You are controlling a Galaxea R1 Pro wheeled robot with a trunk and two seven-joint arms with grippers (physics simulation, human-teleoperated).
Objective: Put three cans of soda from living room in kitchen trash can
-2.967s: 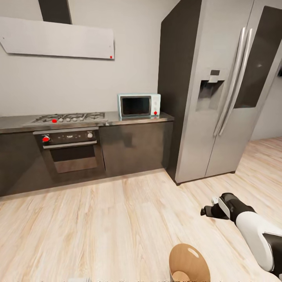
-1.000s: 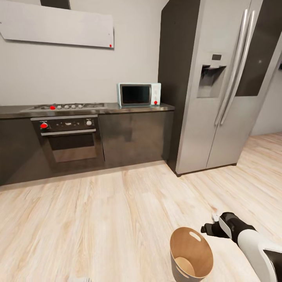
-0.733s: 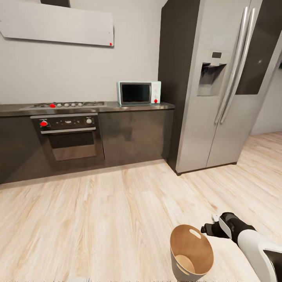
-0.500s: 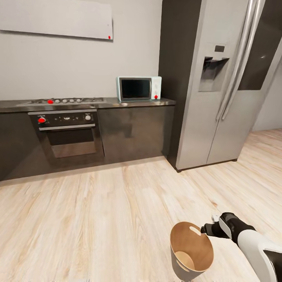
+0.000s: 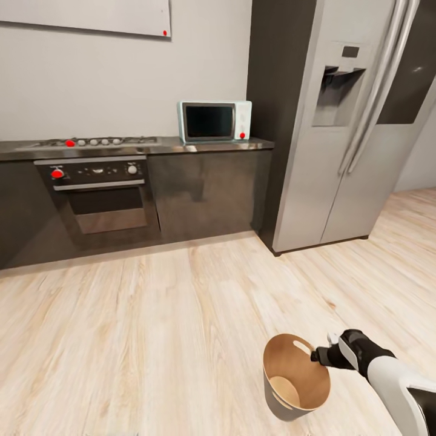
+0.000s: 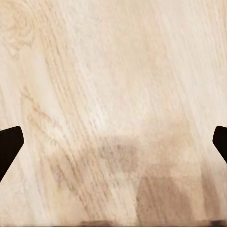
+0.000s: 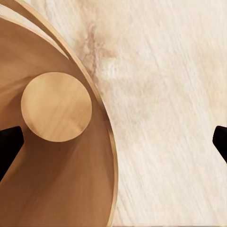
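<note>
The tash can, grey outside and copper-brown inside, stands on the pale wood floor of the kitchen at the lower right of the head view. My right gripper hovers at its far right rim. In the right wrist view that gripper is open, its dark fingertips far apart, with the bin's rim and bare round bottom between them. My left gripper is open too, over bare floor. The cans of soda are out of view.
Dark grey cabinets with an oven and a gas hob run along the back wall. A mint-green microwave sits on the counter beside the tall steel fridge. Wood floor lies between them and the bin.
The head camera has sunk lower, so the counter shows more side-on and the bin sits higher in the picture. The right gripper has come down to the bin's rim.
</note>
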